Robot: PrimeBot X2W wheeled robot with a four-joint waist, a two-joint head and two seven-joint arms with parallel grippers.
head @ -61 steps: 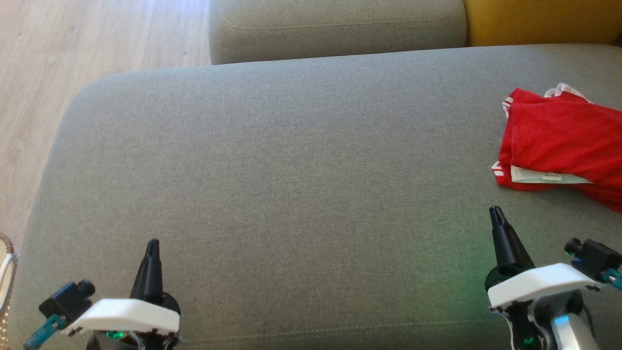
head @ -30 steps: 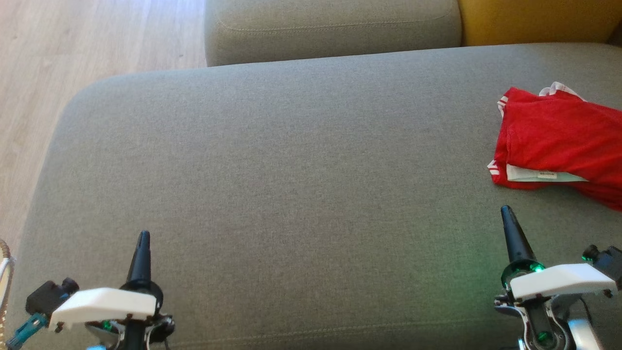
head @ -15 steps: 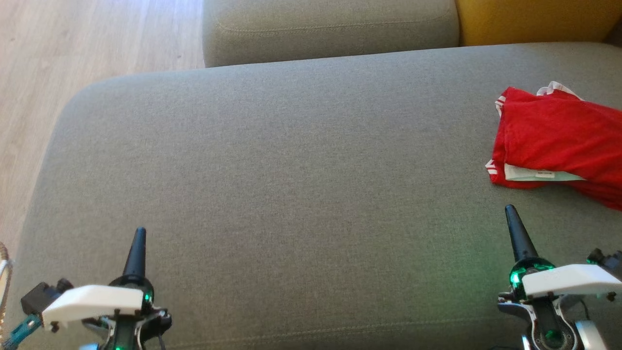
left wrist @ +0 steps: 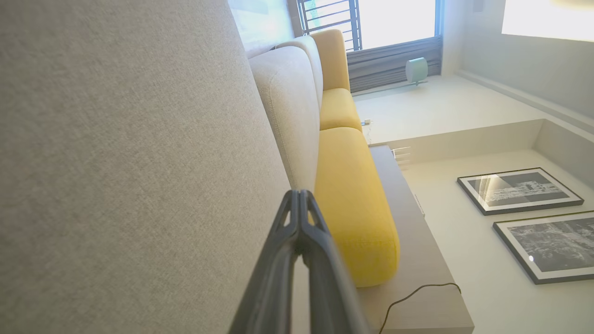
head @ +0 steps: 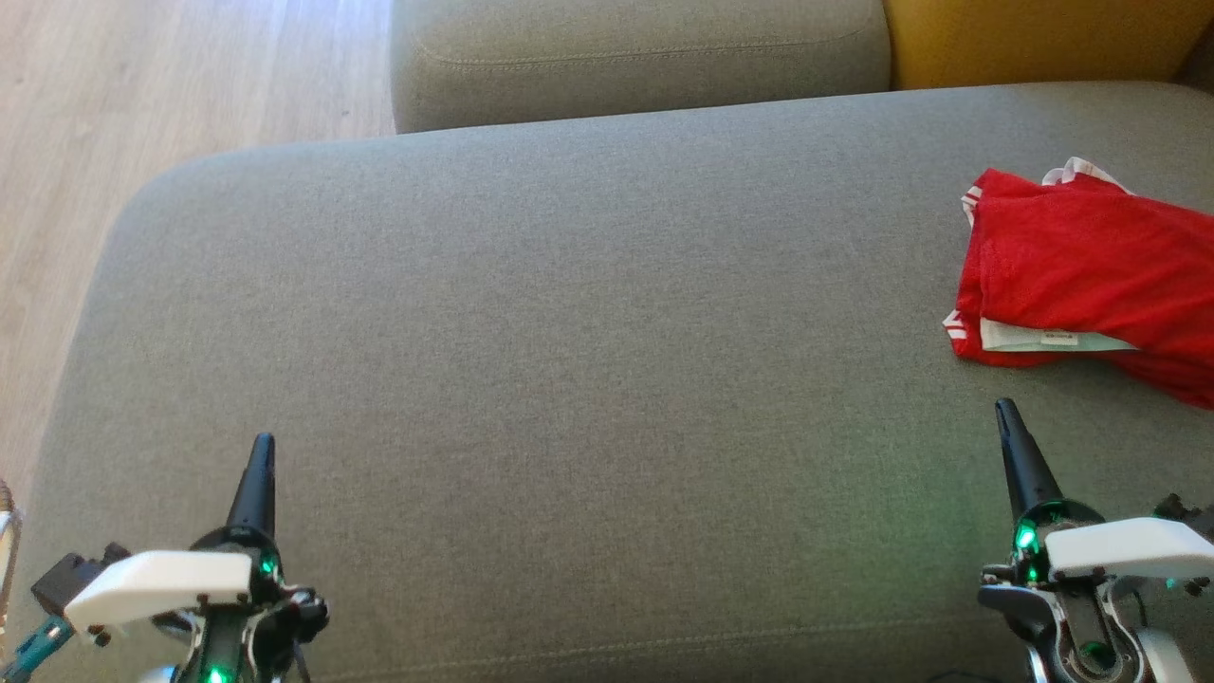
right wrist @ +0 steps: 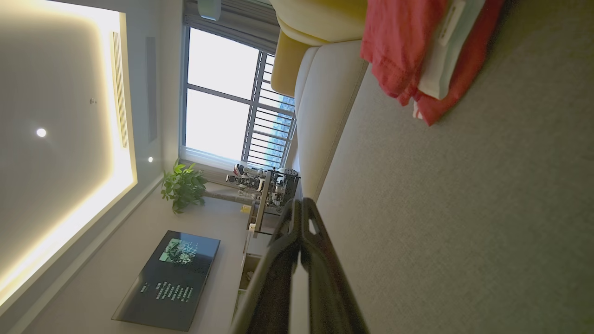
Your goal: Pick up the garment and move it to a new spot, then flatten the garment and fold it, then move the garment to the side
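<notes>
"Head view first: where does the garment lie?"

"At the right edge of the frame, on the grey sofa seat. It is red with white trim, folded into a loose bundle, and the frame edge cuts it off. A white label shows along its lower side."

"And the claws?"

"The right claw is at the lower right, pointing up the frame, directly below the garment's lower left corner. It is near the garment but clear of it. The left claw is at the lower left, well apart from the garment. Both are pinched fully together with nothing between the fingers."

"Any containers?"

"Only a thin sliver of a rim at the lower left edge. Too little shows to tell what it is or what it holds."

"Left wrist view?"

"The left claw rises from the bottom middle, its tips pressed together and empty. The grey seat covers the left half and a yellow cushion runs up the centre. Two framed pictures hang at the right."

"Right wrist view?"

"The right claw has its tips meeting and grips nothing. The garment sits in the upper right of the frame, apart from the tips, resting on the grey seat. A window and a plant show at the left."
</notes>
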